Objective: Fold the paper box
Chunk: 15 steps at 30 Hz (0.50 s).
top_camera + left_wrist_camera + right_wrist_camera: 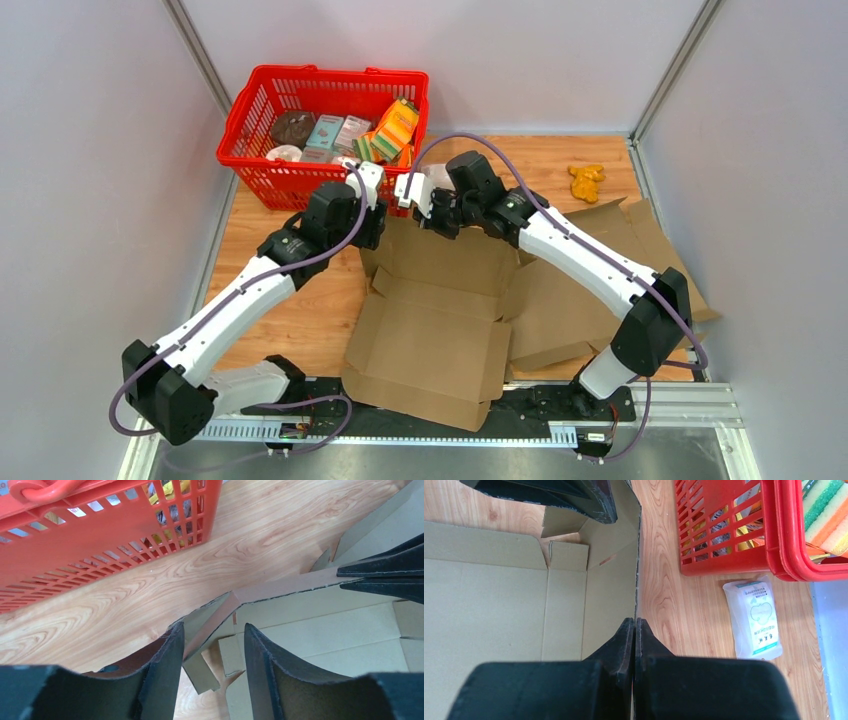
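Note:
The brown paper box [430,330] lies unfolded mid-table, its far wall raised upright. My right gripper [415,200] is shut on the top edge of that wall; in the right wrist view the thin cardboard edge [639,565] runs straight into the closed right gripper [634,621]. My left gripper [372,195] stands open at the wall's left corner. In the left wrist view the left gripper [214,626] straddles the bent corner flap [210,622], which lies close to the left finger [167,655]. The box floor [325,630] shows beyond it.
A red basket [300,100] full of groceries stands just behind the grippers at the back left. A white packet [754,617] lies on the wood beside it. More flat cardboard [610,290] lies at the right, and a yellow toy [586,180] at the back right.

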{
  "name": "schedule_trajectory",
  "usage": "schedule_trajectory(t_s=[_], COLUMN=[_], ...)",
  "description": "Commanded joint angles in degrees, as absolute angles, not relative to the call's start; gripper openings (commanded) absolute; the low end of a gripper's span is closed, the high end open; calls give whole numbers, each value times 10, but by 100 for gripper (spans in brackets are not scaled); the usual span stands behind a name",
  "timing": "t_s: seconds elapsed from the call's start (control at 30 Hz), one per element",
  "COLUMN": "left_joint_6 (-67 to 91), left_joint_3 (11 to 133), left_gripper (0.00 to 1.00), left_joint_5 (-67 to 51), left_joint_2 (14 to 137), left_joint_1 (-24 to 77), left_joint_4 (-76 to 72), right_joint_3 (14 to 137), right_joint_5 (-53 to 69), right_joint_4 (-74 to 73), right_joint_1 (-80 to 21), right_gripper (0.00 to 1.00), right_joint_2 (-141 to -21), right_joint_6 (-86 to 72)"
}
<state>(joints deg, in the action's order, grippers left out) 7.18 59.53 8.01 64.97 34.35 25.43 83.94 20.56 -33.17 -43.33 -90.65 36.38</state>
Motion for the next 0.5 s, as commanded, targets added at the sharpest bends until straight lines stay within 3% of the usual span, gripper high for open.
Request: schedule_trajectory(t_s=[0.0, 0.13, 0.27, 0.37, 0.47], left_joint_6=[47, 55, 80, 104, 118], left_joint_3=[616, 619, 603, 583, 550], left_gripper=[53, 37, 13, 1, 0], left_joint_5=[74, 77, 94, 113, 155], left_joint_2=[657, 664, 657, 648, 628], left_joint_1=[340, 341, 341, 346, 362], left_joint_4=[236, 244, 235, 217, 188], right_joint_3=[837, 836, 827, 818, 816], right_joint_5=[226, 222, 191, 144, 69], right_joint_4=[-323, -316, -294, -260, -234], right_joint_1=[-438, -438, -439, -439, -444], right_gripper=[0, 0, 0, 0, 23], right_joint_2=[-886, -887, -884, -880, -873], right_joint_6=[374, 370, 354, 298, 184])
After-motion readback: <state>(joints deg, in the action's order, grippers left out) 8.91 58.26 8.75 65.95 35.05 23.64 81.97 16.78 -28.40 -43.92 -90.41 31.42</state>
